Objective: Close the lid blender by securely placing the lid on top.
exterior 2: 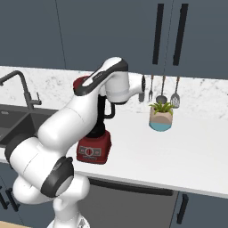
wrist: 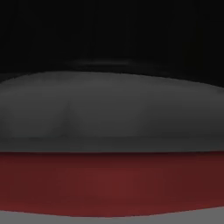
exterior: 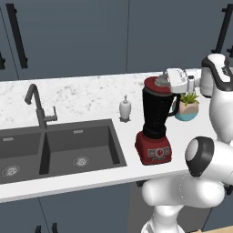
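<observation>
Gripper [exterior: 164, 80] sits right at the lid [exterior: 155, 84] on top of the blender [exterior: 155, 122]; whether its fingers are spread or pinching cannot be told. From the hand view, the lid's grey cap [wrist: 109, 109] and red disc [wrist: 109, 183] loom very close. One blender stands on the white counter [exterior: 91, 177], its jar handle toward a single potted plant [exterior: 187, 106]. One soap dispenser [exterior: 125, 109] stands between blender and the double sink [exterior: 54, 150], with one faucet [exterior: 38, 107]. Four utensils [exterior 2: 162, 91] hang behind the plant.
</observation>
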You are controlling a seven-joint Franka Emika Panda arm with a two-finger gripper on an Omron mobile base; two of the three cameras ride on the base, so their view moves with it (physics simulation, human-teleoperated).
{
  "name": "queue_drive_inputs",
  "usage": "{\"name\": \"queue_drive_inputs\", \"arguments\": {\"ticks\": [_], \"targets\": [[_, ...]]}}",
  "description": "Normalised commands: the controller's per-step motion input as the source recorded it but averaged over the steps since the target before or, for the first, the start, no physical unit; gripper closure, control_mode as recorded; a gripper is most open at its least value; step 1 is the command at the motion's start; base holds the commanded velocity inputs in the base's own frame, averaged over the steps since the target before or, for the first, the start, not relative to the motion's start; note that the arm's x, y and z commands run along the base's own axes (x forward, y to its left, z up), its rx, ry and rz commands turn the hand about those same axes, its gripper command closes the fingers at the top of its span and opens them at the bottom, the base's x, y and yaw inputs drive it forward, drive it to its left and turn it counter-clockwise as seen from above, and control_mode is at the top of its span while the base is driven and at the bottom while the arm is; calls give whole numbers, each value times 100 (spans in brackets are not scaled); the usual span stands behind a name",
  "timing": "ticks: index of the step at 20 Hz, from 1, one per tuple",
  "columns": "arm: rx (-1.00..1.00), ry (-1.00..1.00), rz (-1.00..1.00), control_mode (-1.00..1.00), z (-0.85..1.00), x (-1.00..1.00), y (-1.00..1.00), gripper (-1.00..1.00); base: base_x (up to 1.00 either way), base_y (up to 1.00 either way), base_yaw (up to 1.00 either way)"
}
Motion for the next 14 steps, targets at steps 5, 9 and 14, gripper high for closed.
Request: {"name": "queue_drive_inputs", "arguments": {"ticks": [5, 9, 14], "targets": [[-1, 8, 0, -100, -21, -10, 15, 100, 0, 0, 0], [0, 0, 0, -100, -53, -15, 1, 100, 0, 0, 0], [0, -1, 0, -100, -38, -4, 2, 100, 0, 0, 0]]}}
